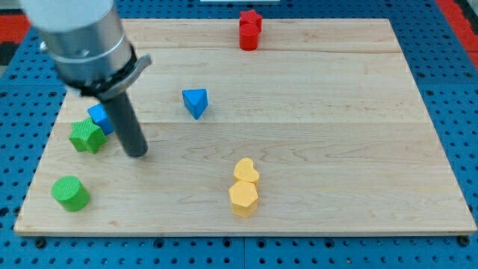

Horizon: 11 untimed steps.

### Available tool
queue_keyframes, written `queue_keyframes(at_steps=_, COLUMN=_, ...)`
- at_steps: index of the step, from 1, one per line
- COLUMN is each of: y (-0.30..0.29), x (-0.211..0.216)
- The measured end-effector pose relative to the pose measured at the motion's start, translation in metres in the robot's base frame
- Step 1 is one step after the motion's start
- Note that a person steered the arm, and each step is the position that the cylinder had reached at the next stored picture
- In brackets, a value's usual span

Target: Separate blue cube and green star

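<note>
On the wooden tabletop (314,112), near its left edge, my tip (137,153) holds nothing and rests just right of the green star (87,137) and blue cube (99,117), which touch. A blue triangular block (195,101) sits toward the centre.

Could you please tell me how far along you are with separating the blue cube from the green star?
Nothing looks done yet: the blue cube and the green star touch at the view's left edge of the board. In hand: my tip sits just to the view's right of the pair, beside the star. Left: pushing one block clear of the other.
</note>
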<state>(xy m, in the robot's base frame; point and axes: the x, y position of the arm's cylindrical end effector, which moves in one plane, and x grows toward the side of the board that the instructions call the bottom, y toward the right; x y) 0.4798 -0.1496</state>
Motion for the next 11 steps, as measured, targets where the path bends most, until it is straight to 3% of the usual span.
queue_keyframes(at_steps=2, y=-0.004, x=-0.123)
queue_keyframes(at_steps=3, y=-0.036, x=-0.132)
queue_keyframes(at_steps=5, y=-0.114, x=-0.074)
queue_keyframes(at_steps=8, y=-0.061, x=-0.040)
queue_keyframes(at_steps=9, y=-0.099, x=-0.037)
queue_keyframes(at_steps=11, y=-0.100, x=-0.018)
